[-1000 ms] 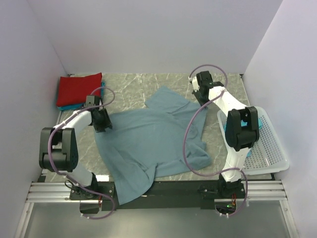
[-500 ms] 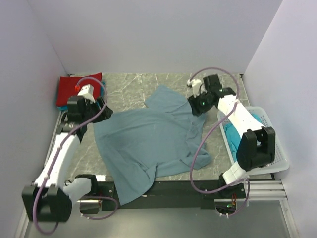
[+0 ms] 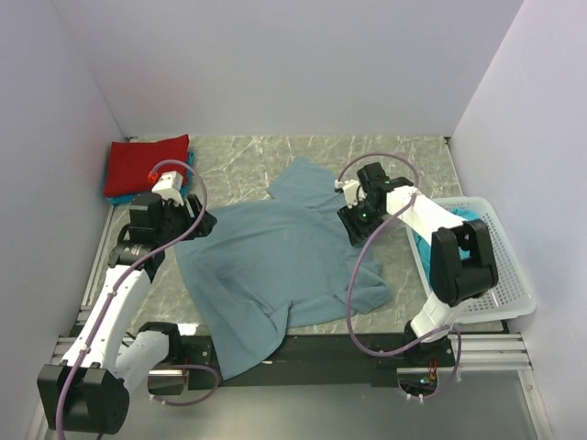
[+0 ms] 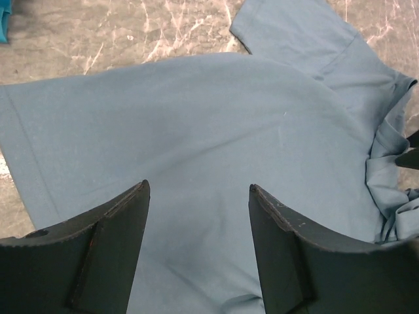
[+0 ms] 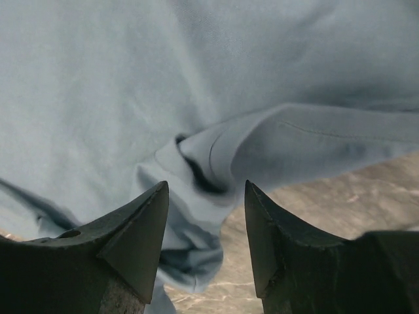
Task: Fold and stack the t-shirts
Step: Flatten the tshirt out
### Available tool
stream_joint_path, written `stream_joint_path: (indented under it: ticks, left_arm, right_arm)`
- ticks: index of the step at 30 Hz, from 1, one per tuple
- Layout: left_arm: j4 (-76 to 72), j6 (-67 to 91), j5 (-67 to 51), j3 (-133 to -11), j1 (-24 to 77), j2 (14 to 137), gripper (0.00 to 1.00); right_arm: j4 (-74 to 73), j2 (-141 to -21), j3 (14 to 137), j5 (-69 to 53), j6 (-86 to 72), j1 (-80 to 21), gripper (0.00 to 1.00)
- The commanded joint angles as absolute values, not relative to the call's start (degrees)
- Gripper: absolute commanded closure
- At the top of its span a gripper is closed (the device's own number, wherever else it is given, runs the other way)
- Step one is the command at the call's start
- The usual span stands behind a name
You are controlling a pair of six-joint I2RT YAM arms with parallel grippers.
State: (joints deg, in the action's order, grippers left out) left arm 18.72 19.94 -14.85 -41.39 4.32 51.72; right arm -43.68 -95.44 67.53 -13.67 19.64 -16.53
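The slate-blue t-shirt (image 3: 275,266) lies spread across the middle of the table, with its lower corner hanging over the near edge. My left gripper (image 3: 190,224) hovers open above the shirt's left edge; in the left wrist view only flat cloth (image 4: 196,118) shows between the fingers. At the shirt's bunched right side my right gripper (image 3: 353,223) is open too, just above a rumpled fold (image 5: 209,157) and holding nothing. A folded red t-shirt (image 3: 147,165) rests at the back left. A teal t-shirt (image 3: 461,214) lies in the basket.
A white perforated basket (image 3: 500,275) stands at the right edge, close to my right arm. Walls close in the back and both sides. Marble tabletop (image 3: 248,156) shows behind the shirt. A black rail (image 3: 321,348) runs along the near edge.
Both grippers have opened wider. My right gripper came forward from the back of the table to the shirt's bunched right side. The left arm has swung out to the left, its gripper staying by the left edge.
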Motion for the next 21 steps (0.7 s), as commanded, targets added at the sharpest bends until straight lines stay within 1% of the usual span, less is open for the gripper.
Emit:
stream_joint_path:
  ticks: [1,2,4,6,7,8,9,13,16,17,20,21]
  left_arm:
    - [16.79,18.46,-16.0,-42.45,4.57,50.98,0.32]
    - [16.79,18.46,-15.65,-42.36,4.57,50.54,0.33]
    - [16.7,18.46,-15.47,-42.19,4.57,49.75,0.32]
    - [16.7,18.46,-15.29,-42.19,4.66,49.66,0.33]
    - [16.7,18.46,-15.21,-42.27,4.66,49.66,0.32]
    - [16.79,18.46,-15.47,-42.36,4.66,49.75,0.32]
    - [16.79,18.46,-15.56,-42.36,4.66,49.83,0.33]
    - [16.52,18.54,-16.17,-42.28,4.66,49.31,0.32]
    - [16.44,18.63,-16.61,-42.27,4.75,49.04,0.33]
    - [16.61,18.63,-16.7,-42.19,4.75,49.04,0.33]
    - [16.52,18.72,-16.61,-42.19,4.92,48.69,0.33]
    - [16.52,18.72,-16.61,-42.1,4.92,48.52,0.32]
  right_arm:
    - [-42.54,-98.52,69.34,-9.85,17.58,-17.23,0.43]
    - [-42.37,-99.22,69.26,-9.06,17.49,-17.23,0.44]
    - [-42.54,-99.49,69.17,-7.65,17.67,-17.23,0.59]
    - [-43.06,-98.62,69.17,-4.94,17.75,-17.14,0.78]
    - [-43.15,-97.92,68.73,-2.66,17.84,-16.96,0.96]
    - [-43.33,-95.82,68.47,-0.37,18.02,-16.96,1.0]
    - [-43.33,-94.58,68.03,4.87,18.28,-16.79,1.0]
    - [-44.64,-87.99,65.75,12.2,19.6,-15.12,1.0]
    - [-47.81,-85.09,64.78,13.27,19.69,-14.24,1.0]
    - [-48.42,-84.82,64.43,13.62,19.51,-14.06,0.98]
    - [-50.18,-82.89,63.55,14.06,19.07,-14.06,0.79]
    - [-50.53,-81.66,63.37,13.98,19.07,-14.06,0.63]
